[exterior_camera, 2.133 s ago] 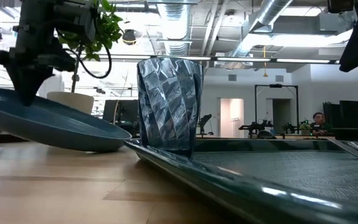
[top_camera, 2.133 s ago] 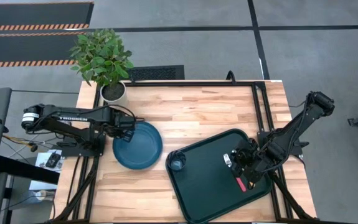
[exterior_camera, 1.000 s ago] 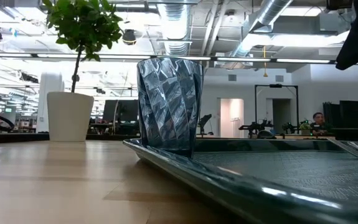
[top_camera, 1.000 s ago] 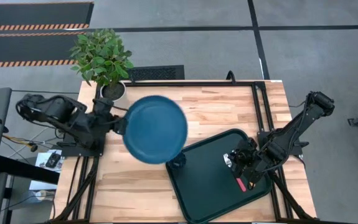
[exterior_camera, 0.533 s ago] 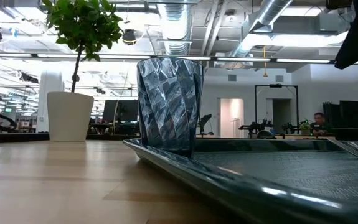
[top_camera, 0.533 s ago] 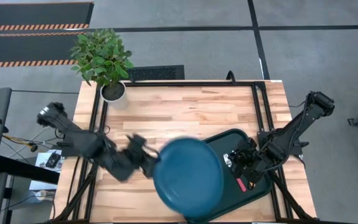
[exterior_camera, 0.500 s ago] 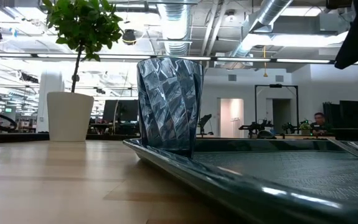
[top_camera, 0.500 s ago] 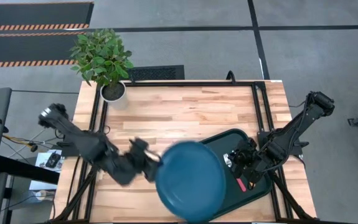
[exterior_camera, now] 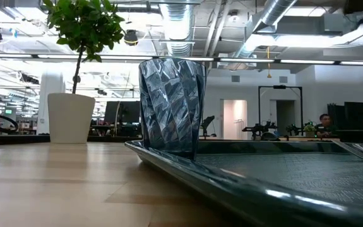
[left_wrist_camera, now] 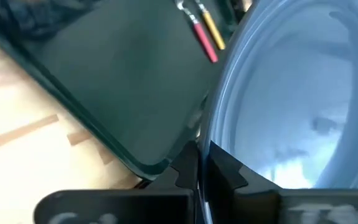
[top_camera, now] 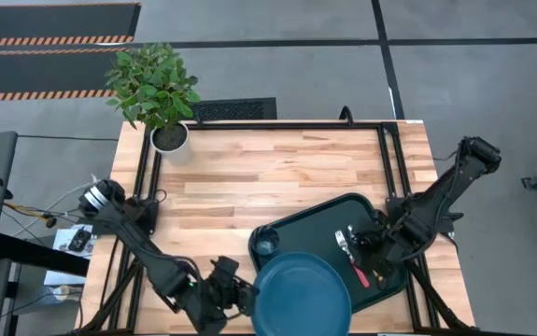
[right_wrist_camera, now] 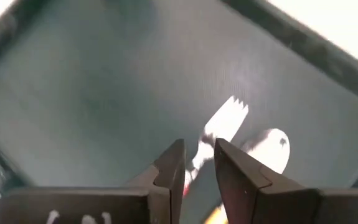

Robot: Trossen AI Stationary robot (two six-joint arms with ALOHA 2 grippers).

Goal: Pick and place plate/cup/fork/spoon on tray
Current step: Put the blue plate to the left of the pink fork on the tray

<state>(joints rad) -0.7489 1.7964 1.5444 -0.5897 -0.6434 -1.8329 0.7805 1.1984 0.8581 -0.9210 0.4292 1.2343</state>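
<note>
I hold the plate [top_camera: 303, 292] by its rim in my left gripper [top_camera: 246, 297], fingers pinched shut on it, hanging over the tray's [top_camera: 315, 229] near end. The cup [top_camera: 266, 245] stands in the tray's corner just beside the plate; the fork [top_camera: 352, 260] and spoon [right_wrist_camera: 267, 149] lie on the tray by my right gripper [top_camera: 373, 246], whose fingers stand slightly parted, holding nothing. I should lower the plate level, clear of the cup and utensils, before letting go. No writing is readable anywhere.
</note>
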